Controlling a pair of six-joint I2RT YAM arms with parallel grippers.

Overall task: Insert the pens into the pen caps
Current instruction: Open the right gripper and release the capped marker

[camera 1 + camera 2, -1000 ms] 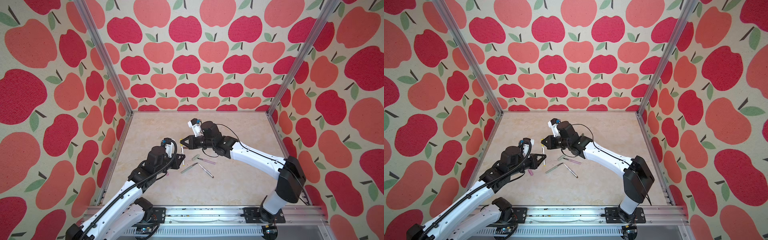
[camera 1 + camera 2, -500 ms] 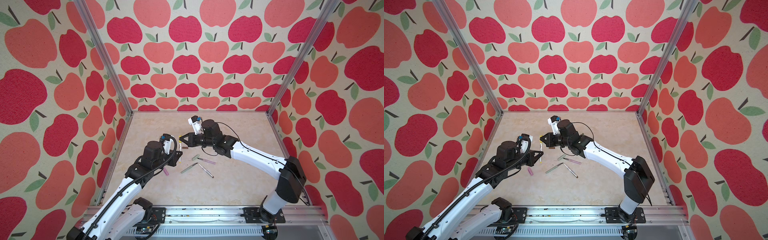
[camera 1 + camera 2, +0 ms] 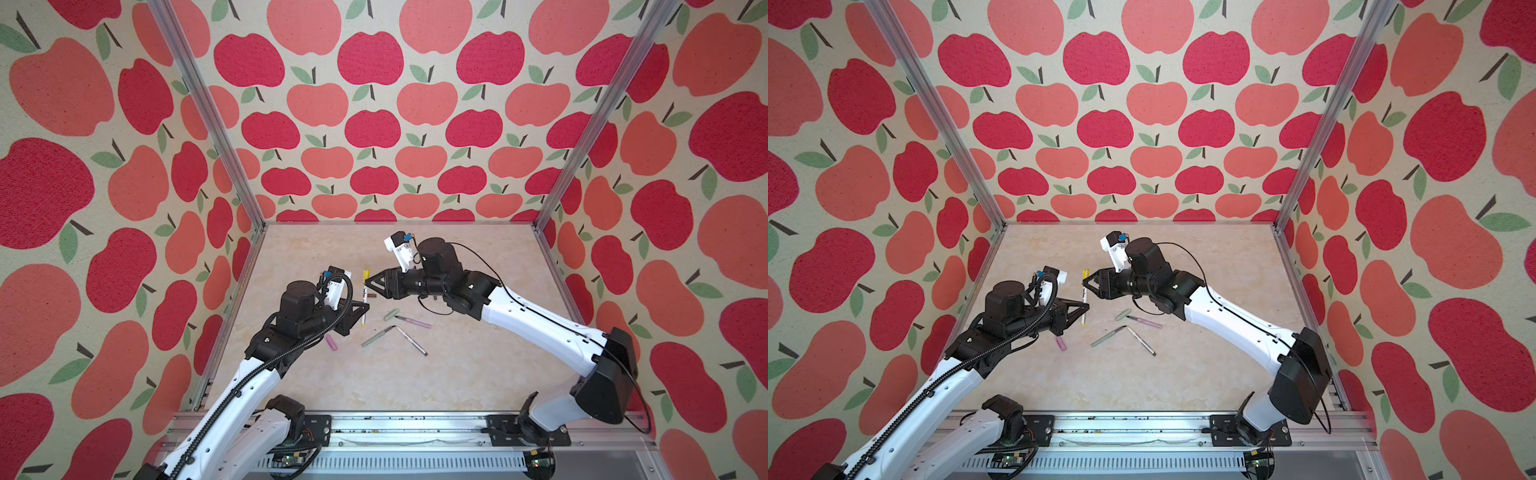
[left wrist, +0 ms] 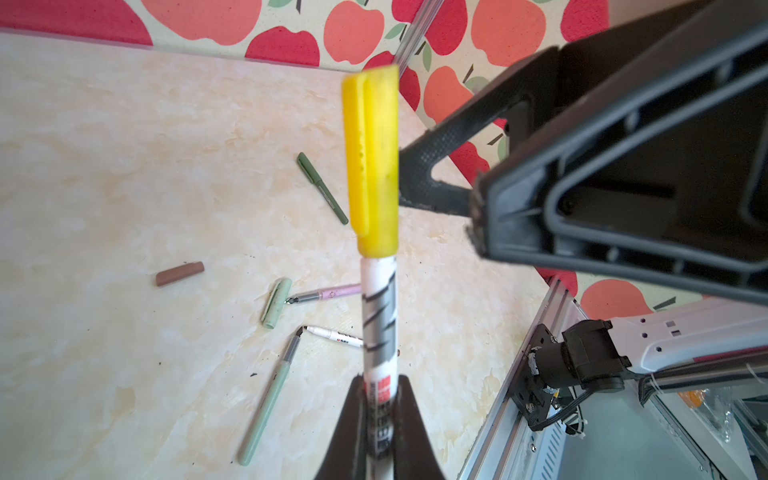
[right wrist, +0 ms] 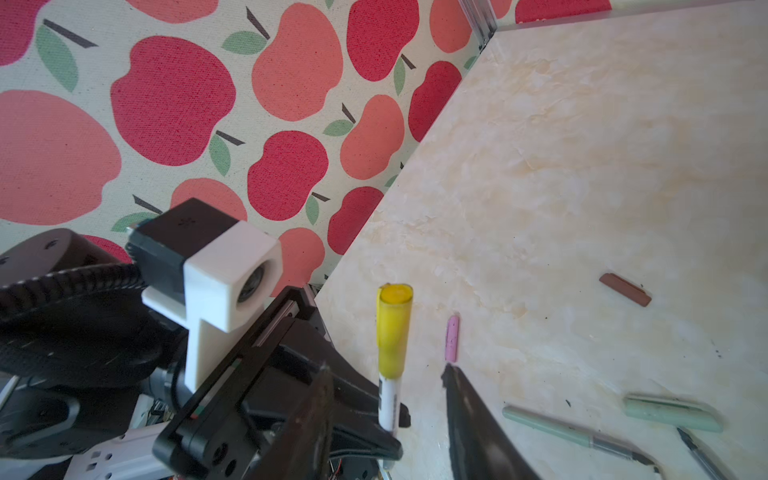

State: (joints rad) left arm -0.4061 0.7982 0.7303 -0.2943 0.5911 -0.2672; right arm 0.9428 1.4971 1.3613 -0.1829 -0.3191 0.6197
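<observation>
left claw [image 4: 380,386]: clenched on the lower barrel of a white-grey pen [image 4: 378,316], a finger on each side.
held pen: sticks out past the fingertips. A yellow cap [image 4: 372,166] sits on its far end. In both top views the capped end [image 3: 366,275] points toward the back wall.
right claw [image 5: 386,370]: released. Its fingers stand apart either side of the yellow cap, with a gap on each side in the right wrist view. It faces the left claw, tips near each other.
brown cap [image 3: 371,295]: flat on the table [image 3: 415,386], just beside the right claw's tip in a top view.
pale green cap [image 4: 276,302]: flat, the middle of its side at the dark tip of the pink pen [image 4: 332,293].
pink pen: uncapped, lying flat.
pale green pen [image 4: 270,390]: uncapped, its tip meets that of the second white-grey pen [image 4: 334,334] in a V.
pink cap [image 3: 331,342]: flat, near the left claw on its front side.
dark green pen [image 4: 322,188]: lying flat beyond the yellow cap in the left wrist view. Cannot tell if it is capped.
</observation>
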